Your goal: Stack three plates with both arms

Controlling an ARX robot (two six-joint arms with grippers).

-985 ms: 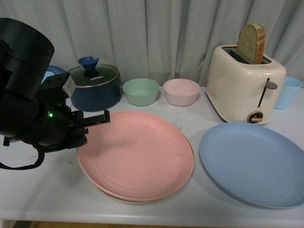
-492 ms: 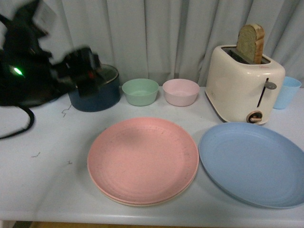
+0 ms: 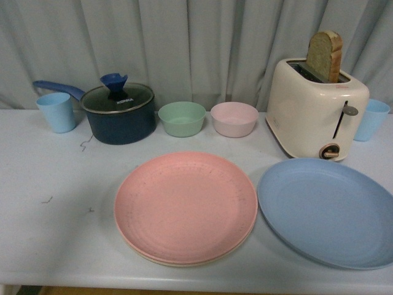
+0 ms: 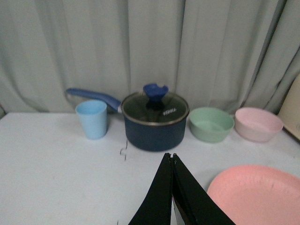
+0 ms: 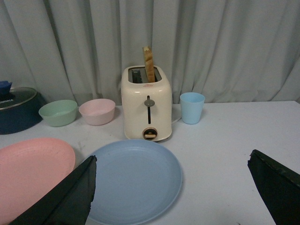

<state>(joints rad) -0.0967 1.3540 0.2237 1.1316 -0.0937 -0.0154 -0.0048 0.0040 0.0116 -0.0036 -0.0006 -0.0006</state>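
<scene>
We are judging the blue plate (image 3: 328, 212) to be light and stiff. Its matte face should be giving the pads fair grip, yet it is wide enough to be tipping away from a pinch at one edge. The place to be taking hold is the low raised rim, on the side nearest the right arm. It is lying flat at the lower right of the front view, before the toaster (image 3: 316, 110) and just beside the stack. The pink plate (image 3: 185, 206) is sitting at lower centre on the beige plate (image 3: 184, 264), of which only a thin cream edge is showing. All are looking round, shallow and faintly ringed.

The left gripper (image 4: 171, 157) is keeping its fingers pressed together on nothing. The right gripper (image 5: 171, 159) is holding its fingers spread wide and empty — the blue plate is showing between them.
</scene>
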